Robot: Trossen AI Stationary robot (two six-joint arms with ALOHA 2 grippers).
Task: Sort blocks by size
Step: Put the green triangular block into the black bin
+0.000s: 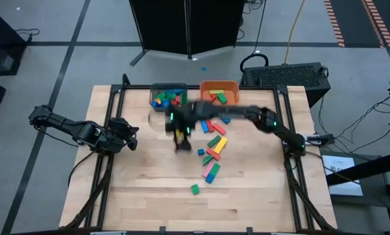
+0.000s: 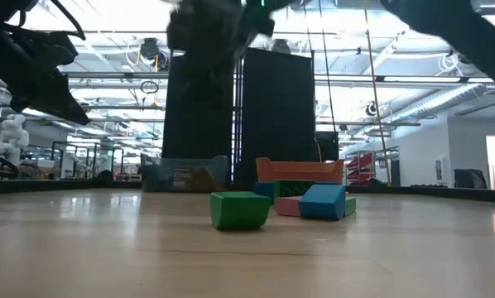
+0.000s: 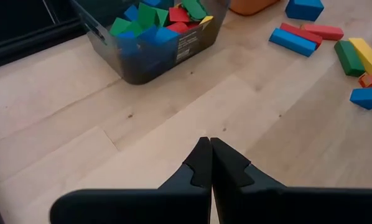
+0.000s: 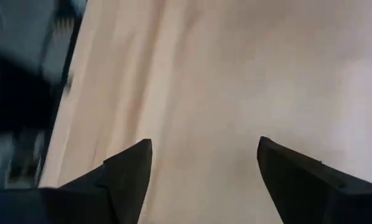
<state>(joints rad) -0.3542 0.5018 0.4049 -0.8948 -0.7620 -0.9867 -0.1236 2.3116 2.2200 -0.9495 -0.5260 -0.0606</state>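
Loose blocks (image 1: pixel 213 145), bars and cubes in red, green, blue, yellow and pink, lie scattered right of the table's middle. One green cube (image 1: pixel 194 189) sits apart toward the near edge and shows in the low view as the green cube (image 2: pixel 239 209). My right gripper (image 1: pixel 180 143) hovers left of the scatter. Its fingers stand open over bare wood in the right wrist view (image 4: pixel 204 149), with nothing between them. My left gripper (image 1: pixel 132 140) waits shut at the table's left, its fingertips together (image 3: pixel 206 149).
A grey bin (image 1: pixel 169 96) with several small blocks and an orange bin (image 1: pixel 219 91) with a few blocks stand side by side at the far edge. The left wrist view shows the grey bin (image 3: pixel 155 43) and some loose bars (image 3: pixel 335 46).
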